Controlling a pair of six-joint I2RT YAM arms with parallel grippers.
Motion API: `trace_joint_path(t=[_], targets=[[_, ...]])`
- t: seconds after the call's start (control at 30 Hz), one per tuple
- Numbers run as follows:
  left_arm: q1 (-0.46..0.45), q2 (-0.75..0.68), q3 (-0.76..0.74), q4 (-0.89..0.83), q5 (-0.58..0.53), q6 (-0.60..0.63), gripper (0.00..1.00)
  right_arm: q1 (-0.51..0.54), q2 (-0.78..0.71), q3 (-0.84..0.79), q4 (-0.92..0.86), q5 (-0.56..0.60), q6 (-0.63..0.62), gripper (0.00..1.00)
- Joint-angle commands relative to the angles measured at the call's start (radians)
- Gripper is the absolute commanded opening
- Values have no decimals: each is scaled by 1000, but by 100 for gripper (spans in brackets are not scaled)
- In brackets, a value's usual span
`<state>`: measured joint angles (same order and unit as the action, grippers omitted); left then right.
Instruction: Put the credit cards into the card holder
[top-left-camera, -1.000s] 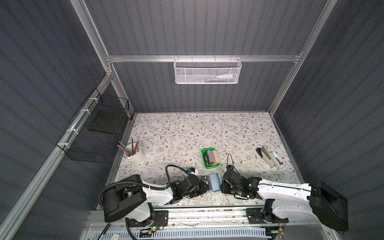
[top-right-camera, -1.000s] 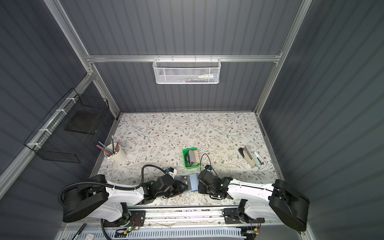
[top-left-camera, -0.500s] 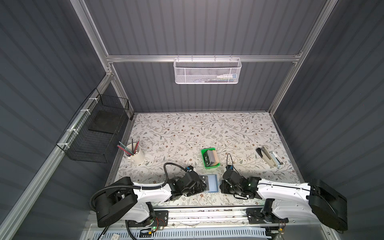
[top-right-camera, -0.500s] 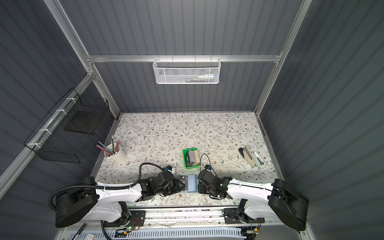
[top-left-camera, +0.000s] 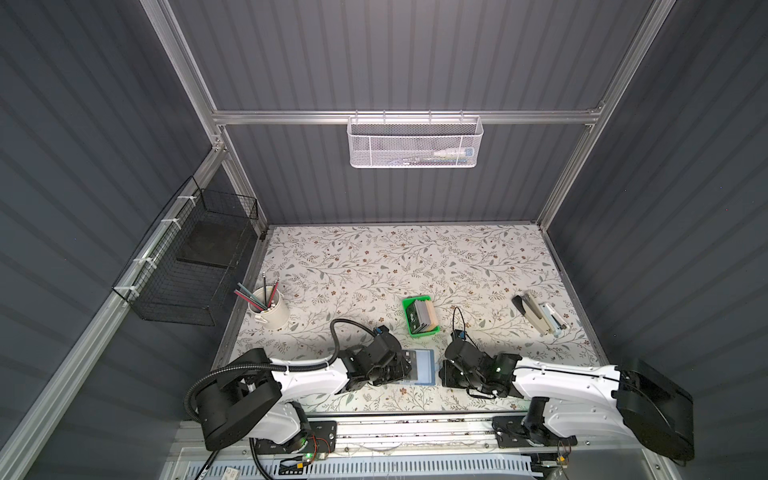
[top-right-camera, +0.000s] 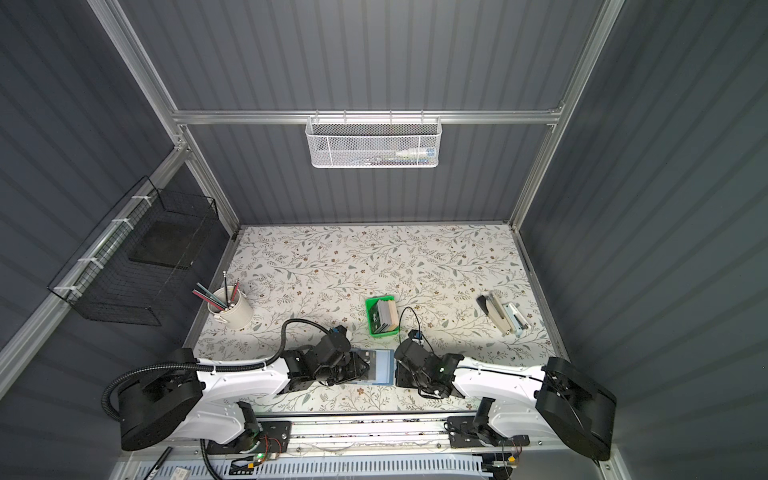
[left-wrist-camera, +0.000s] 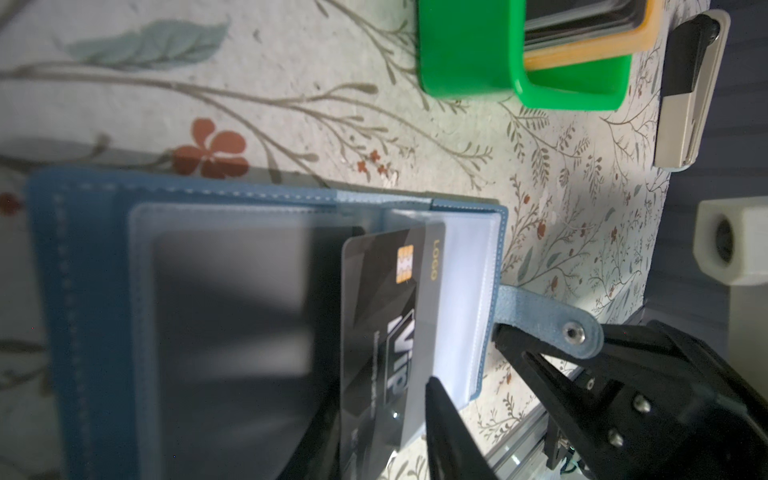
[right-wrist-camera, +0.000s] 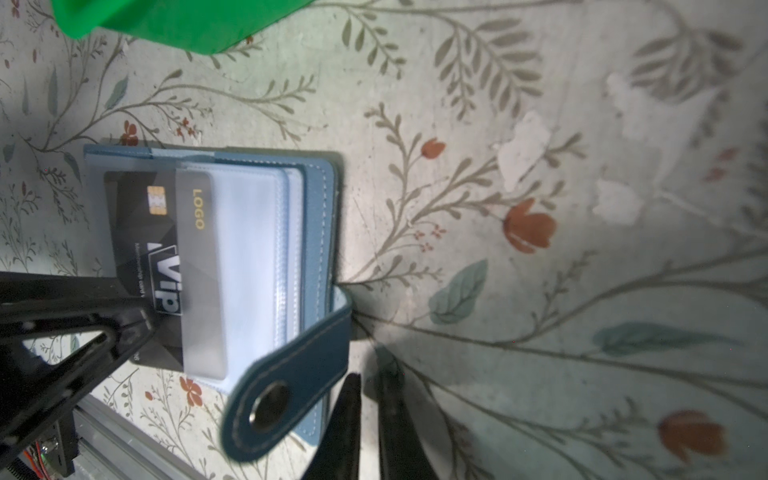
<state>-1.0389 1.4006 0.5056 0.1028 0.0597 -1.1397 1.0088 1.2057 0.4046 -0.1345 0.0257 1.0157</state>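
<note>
Pinching dark card, edge in card holder: left claw; right claw pressed together.

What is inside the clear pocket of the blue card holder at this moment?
In the card holder, a dark VIP card sits partly inside the top clear sleeve; its chip end sticks out. The sleeves beneath are covered, so their contents cannot be seen.

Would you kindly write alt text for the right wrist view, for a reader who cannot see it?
A dark VIP card, pinched by the left gripper, sits partly tucked into a clear sleeve of the open blue card holder on a floral table cover. The right gripper, shut, is beside the snap tab.
</note>
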Motion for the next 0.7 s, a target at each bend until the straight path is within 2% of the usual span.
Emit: trace_joint_path(t=[0.0,0.4,0.5,0.67], targets=[[11,33,20,-63,8,40,34,8,23,-7,-65,3,-3,14],[13,87,73,-50,72,105,37,13,20,-10,-69,9,1,13],[13,109,106,-99,93,143,40,14,17,-8,-82,22,4,13],[14,105,160,-230,66,188,41,19,23,0,-105,36,4,13]])
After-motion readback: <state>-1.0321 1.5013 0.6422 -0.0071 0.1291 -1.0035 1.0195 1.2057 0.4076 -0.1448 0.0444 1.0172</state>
